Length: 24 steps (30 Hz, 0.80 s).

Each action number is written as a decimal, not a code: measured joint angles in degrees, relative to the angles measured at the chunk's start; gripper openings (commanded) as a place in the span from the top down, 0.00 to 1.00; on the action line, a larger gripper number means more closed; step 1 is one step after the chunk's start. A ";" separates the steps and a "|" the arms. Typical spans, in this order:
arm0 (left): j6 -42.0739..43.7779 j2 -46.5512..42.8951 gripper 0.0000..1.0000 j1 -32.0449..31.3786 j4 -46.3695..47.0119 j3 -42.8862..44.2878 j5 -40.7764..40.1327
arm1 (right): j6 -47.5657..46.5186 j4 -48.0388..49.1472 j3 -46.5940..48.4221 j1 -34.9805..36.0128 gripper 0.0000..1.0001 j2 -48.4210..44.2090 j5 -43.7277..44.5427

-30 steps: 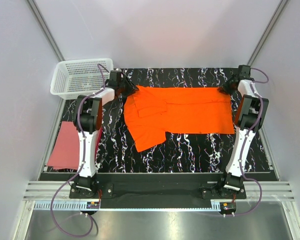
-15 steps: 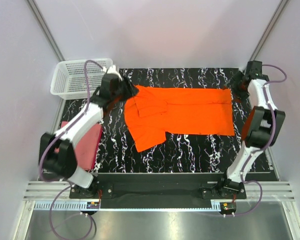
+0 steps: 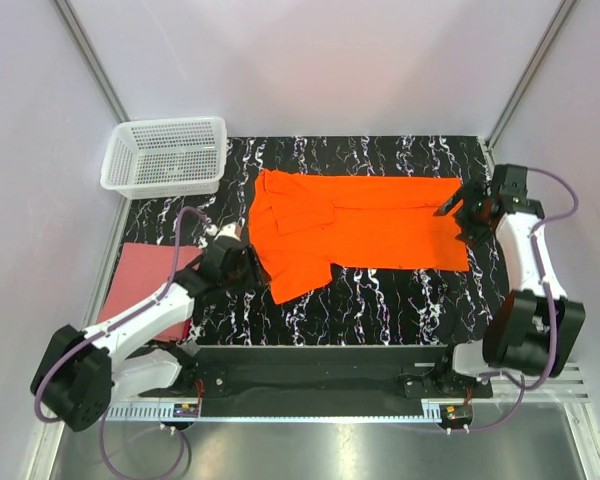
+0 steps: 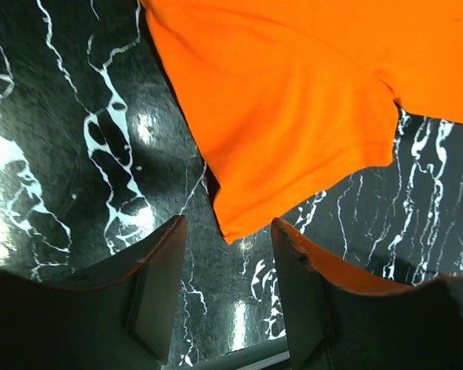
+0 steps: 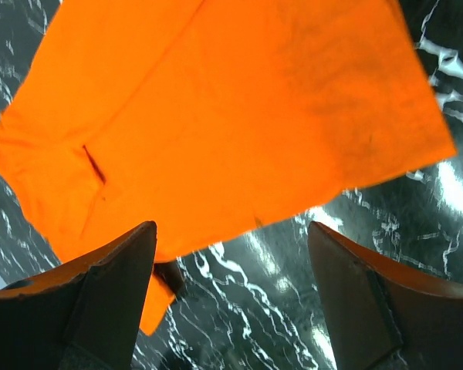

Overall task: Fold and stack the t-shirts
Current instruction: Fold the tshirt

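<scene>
— Both arms have come back from the far edge. Now the left gripper point(image 3: 252, 270) is at the near-left corner of the orange t-shirt point(image 3: 370, 220), and the right gripper point(image 5: 231, 229) is over its right hem.
— Are they holding it?
— No, both stand with jaws apart. The shirt lies flat on the table point(image 3: 400, 300). The pink-red t-shirt point(image 3: 130, 290) lies at the left edge, and the basket point(image 3: 165, 155) is far-left.

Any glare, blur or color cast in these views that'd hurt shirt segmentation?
Top external: even light, sharp; orange t-shirt crisp against the marbled table; bright strip on the metal ledge. Left wrist: white glare spots on the glossy table; left gripper fingers dark, soft. Right wrist: glare patch on the table beside the t-shirt; right gripper fingers blurred, orange-tinged edges.
</scene>
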 measured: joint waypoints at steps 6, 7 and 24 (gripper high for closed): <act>-2.12 -0.68 0.46 -0.70 5.62 -5.97 0.37 | 0.42 0.92 -7.34 0.83 0.14 -7.85 -2.29; -2.14 0.02 0.46 -0.76 6.67 -6.51 0.50 | 0.42 1.22 -8.44 0.85 0.14 -8.50 -2.56; -1.92 10.12 0.62 -0.98 19.32 -7.67 3.96 | 0.15 3.37 -15.15 0.87 0.14 -13.07 -4.37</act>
